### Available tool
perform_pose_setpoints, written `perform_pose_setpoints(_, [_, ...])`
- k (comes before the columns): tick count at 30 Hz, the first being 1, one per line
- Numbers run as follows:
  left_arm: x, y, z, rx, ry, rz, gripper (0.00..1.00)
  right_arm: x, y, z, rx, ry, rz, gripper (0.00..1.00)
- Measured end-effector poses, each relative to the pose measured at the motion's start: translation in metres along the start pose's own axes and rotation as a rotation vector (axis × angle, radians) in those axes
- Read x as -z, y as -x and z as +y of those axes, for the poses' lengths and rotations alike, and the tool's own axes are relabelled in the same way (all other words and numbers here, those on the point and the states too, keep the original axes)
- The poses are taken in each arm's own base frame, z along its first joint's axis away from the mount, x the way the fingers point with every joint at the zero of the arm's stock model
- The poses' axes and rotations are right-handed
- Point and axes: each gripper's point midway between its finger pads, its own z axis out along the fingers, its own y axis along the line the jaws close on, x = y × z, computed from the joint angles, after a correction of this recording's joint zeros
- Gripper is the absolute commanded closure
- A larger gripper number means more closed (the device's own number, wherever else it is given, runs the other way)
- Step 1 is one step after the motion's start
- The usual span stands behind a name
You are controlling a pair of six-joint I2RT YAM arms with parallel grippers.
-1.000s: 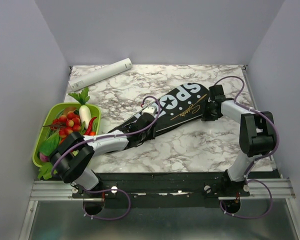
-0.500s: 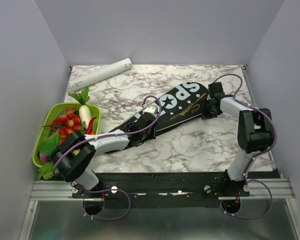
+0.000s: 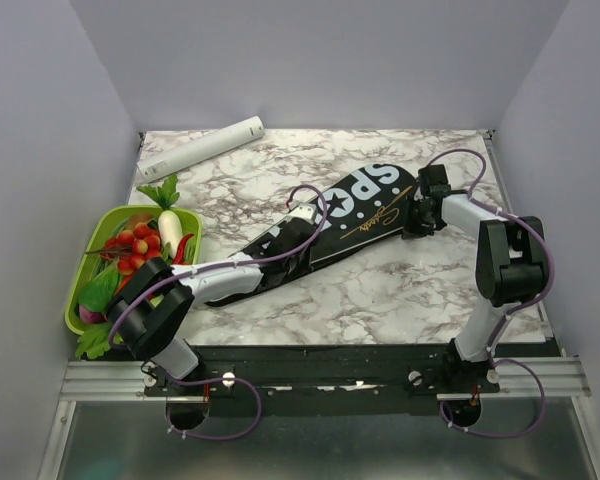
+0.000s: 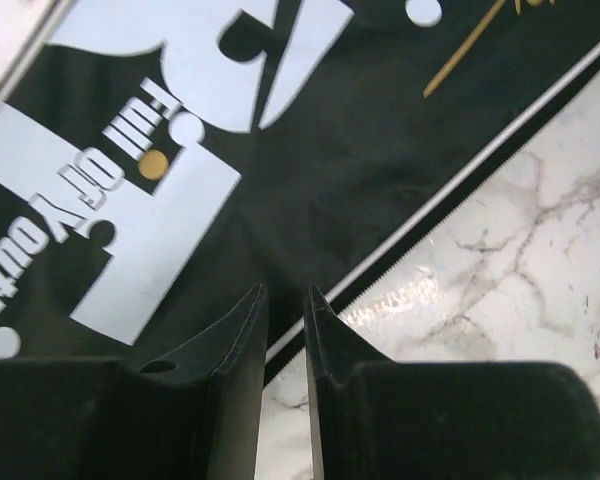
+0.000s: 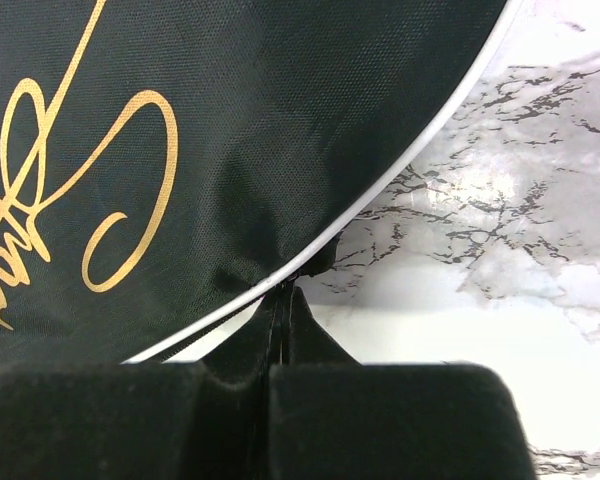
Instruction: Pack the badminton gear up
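The long black bag (image 3: 365, 210) with white "SPORT" lettering lies diagonally across the marble table (image 3: 380, 290). No rackets show in any view. My right gripper (image 3: 417, 222) is at the bag's wide right end. In the right wrist view it (image 5: 284, 285) is shut on the bag's (image 5: 230, 130) white-piped rim, and the fabric puckers at the fingertips. My left gripper (image 3: 306, 228) hovers over the bag's middle. In the left wrist view it (image 4: 286, 298) stands over the zipper edge of the bag (image 4: 330, 130), its jaws a narrow gap apart with nothing seen between them.
A green tray (image 3: 85, 300) of toy vegetables sits at the left edge, close beside the left arm. A white tube (image 3: 200, 146) lies at the back left. Grey walls close in the table on three sides.
My right gripper has closed on the bag's rim. The left arm has moved a little over the bag.
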Motion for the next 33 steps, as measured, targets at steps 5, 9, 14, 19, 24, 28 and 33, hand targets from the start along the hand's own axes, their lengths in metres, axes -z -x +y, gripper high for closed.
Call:
perform_pose_setpoints(5, [-0.004,0.024,0.019,0.005,0.091,-0.052,0.73,0.000,0.000,0.001,0.001,0.011,-0.001,0.99])
perform_pose_setpoints(9, [-0.023,0.024,0.040,0.002,0.173,-0.033,0.76,0.000,-0.001,0.003,0.003,0.019,0.002,0.99])
perform_pose_setpoints(14, [-0.039,0.017,0.045,-0.013,0.187,-0.006,0.80,0.000,-0.008,0.019,0.060,0.031,0.009,0.99])
perform_pose_setpoints(19, [-0.053,0.007,0.043,-0.013,0.162,0.021,0.80,0.002,-0.016,0.041,0.149,0.011,-0.006,0.99])
perform_pose_setpoints(24, [-0.056,0.009,0.042,0.000,0.138,0.021,0.81,0.007,-0.028,0.071,0.247,0.003,-0.021,0.99])
perform_pose_setpoints(28, [-0.057,0.010,0.045,0.008,0.133,0.021,0.82,0.012,-0.041,0.104,0.340,0.007,-0.026,0.99])
perform_pose_setpoints(33, [-0.060,0.013,0.037,0.021,0.085,0.005,0.82,0.019,-0.108,0.214,0.459,0.316,0.088,0.99])
